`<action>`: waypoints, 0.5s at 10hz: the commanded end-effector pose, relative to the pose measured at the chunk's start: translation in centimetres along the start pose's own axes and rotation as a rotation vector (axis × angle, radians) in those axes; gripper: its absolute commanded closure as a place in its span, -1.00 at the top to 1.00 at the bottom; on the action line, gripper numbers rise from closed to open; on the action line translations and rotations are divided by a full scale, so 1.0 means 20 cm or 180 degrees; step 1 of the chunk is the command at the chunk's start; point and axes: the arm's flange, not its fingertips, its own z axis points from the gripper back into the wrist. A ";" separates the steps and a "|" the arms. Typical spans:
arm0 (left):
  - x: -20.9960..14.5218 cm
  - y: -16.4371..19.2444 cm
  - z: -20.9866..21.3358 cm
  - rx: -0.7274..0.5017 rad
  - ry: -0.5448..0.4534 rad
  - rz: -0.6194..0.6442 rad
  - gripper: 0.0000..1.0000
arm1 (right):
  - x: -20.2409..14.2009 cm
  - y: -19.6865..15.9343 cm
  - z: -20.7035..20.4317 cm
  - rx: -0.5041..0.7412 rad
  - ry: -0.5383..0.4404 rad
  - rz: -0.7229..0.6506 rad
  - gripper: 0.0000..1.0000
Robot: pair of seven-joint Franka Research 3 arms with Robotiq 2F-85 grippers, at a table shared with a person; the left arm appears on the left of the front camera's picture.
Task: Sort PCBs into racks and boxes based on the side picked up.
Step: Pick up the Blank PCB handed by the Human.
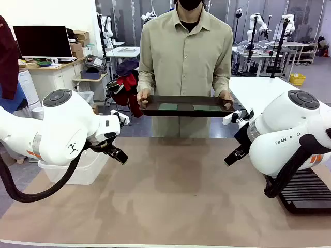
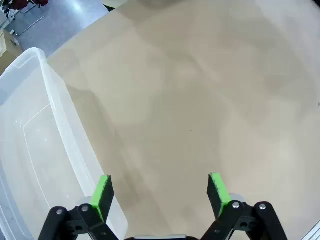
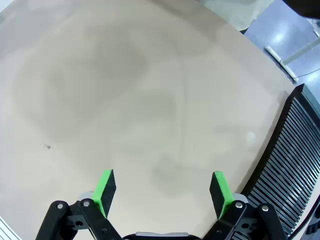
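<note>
front: person [image 1: 186, 51] holds tray [image 1: 186, 112], PCBs [image 1: 168, 107] apparently on it | left jaws spread by box [image 2: 30, 140] | right jaws spread by rack [image 3: 295, 170]

We log bright, even indoor light and no harsh glare. Shadows on the table [image 1: 176, 199] are soft and faint. Front view sharp. Wrist views bow at the edges. The clear tub [image 2: 60, 110] carries pale sheen and throws a dim shadow beside it.

White wall [image 1: 57, 13] far left; dark monitor [image 1: 42, 41] on desk [image 1: 49, 65], cardboard boxes [image 1: 79, 42] beside. White tables [image 1: 124, 51] behind. Grey floor [image 1: 318, 72], yellow crate [image 1: 297, 78] right.
</note>
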 end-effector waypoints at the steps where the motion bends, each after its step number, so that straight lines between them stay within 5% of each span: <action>1: 0.00 0.00 0.00 0.0000 0.0000 0.0000 1.00 | 0.00 0.00 0.00 0.0000 0.0000 0.0000 1.00; 5: 0.00 0.00 0.00 0.0000 0.0000 0.0000 1.00 | 0.00 0.00 0.00 0.0000 0.0000 0.0000 1.00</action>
